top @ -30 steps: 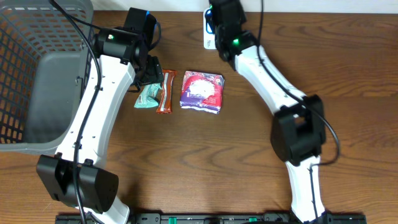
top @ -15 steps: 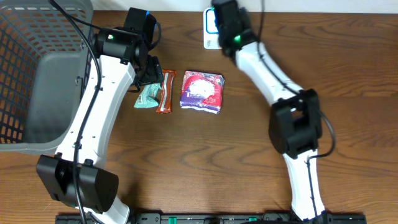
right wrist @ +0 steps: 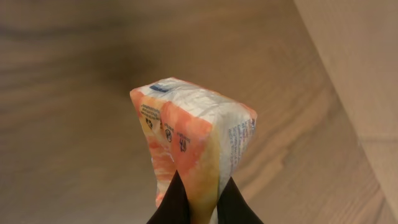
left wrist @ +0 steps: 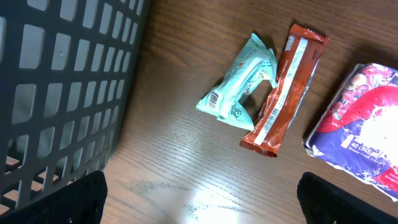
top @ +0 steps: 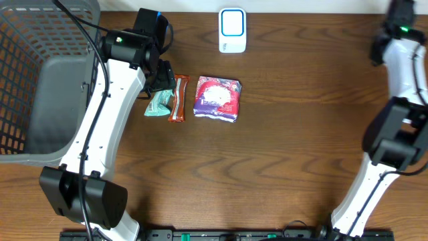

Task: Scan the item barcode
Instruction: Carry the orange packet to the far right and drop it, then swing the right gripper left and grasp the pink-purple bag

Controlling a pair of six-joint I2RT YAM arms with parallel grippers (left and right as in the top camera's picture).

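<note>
Here, the right fingers (right wrist: 202,208) were clamped together on the lower edge of an orange and white packet (right wrist: 196,134); the packet stood upright between them, narrow side toward the wrist camera, with small printing along its folds; behind it the wood was blurred.

In the overhead view the right arm (top: 401,40) reached to the far right corner of the surface (top: 281,147), well apart from the scanner (top: 232,30); the scanner, white with a blue face, stood at the far edge near the middle; the packet itself I could not make out from above.

The left fingers (left wrist: 211,202) were wide apart and held nothing; they hung over the surface beside a grey basket (top: 40,67) on the left side. Below them lay a teal packet (left wrist: 242,87) with a small barcode at one end; a brown bar (left wrist: 286,93) lay next to it, touching it near the top; a purple packet (left wrist: 360,124) lay just beside the bar, on the side away from the basket, a little apart from it.
</note>
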